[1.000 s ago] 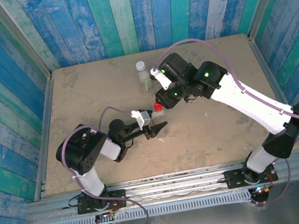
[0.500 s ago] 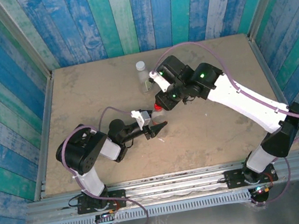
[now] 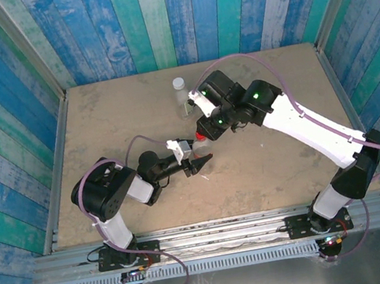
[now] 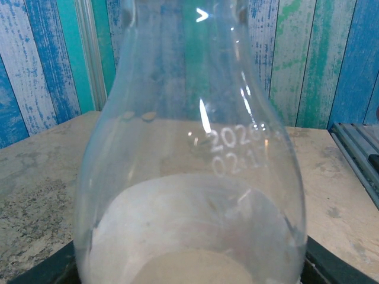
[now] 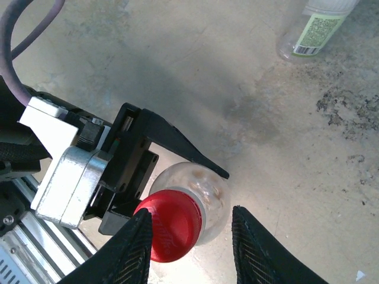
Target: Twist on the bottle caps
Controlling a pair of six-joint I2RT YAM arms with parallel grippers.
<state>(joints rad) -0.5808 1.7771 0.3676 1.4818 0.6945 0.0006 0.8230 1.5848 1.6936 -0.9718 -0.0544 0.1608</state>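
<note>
Your right hand [image 5: 192, 216] hangs over the red cap [image 5: 172, 228], part open, one finger close against the cap's rim and the other just beside it, so it grips nothing yet. Centre it on the cap before you close, or the squeeze will likely push the neck sideways. Grip lightly, press down a little, then turn; a tilted start would probably cross the thread. Your left hand [image 3: 199, 161] is clamped on the clear bottle [image 4: 189, 177], holding it upright under that cap above the desk [image 5: 177, 71]. The green-labelled bottle [image 5: 317, 29] stands well apart, further back.
</note>
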